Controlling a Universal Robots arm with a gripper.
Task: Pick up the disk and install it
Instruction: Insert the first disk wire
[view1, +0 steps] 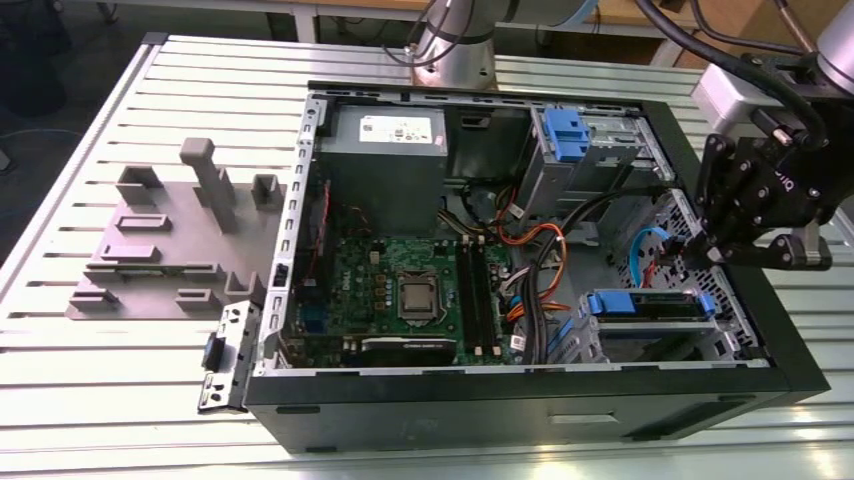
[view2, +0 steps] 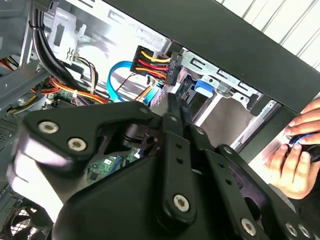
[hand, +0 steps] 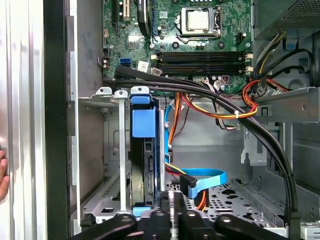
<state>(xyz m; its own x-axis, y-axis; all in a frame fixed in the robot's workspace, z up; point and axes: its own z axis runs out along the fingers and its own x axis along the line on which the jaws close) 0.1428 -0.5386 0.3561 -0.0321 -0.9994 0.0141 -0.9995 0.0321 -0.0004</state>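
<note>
The disk (view1: 650, 303) sits on edge in the drive cage at the front right corner of the open computer case (view1: 534, 400), its blue rails showing. In the first wrist view the disk (hand: 145, 150) stands in its slot with a blue tab on top, and the blue tab (view2: 202, 86) also shows in the second wrist view. My gripper (view1: 697, 256) hangs just above and behind the cage. Its thin fingers (hand: 172, 202) are pressed together with nothing between them, a short way from the disk's end. The gripper (view2: 173, 100) points toward a cable plug.
A grey power supply (view1: 387, 130) and a blue clip (view1: 566, 135) sit at the case's back. Orange and blue cables (hand: 205, 180) run beside the cage, near the motherboard (view1: 400, 290). A grey fixture (view1: 174, 240) lies at the exterior view's left. A person's hand (view2: 295, 155) rests outside the case wall.
</note>
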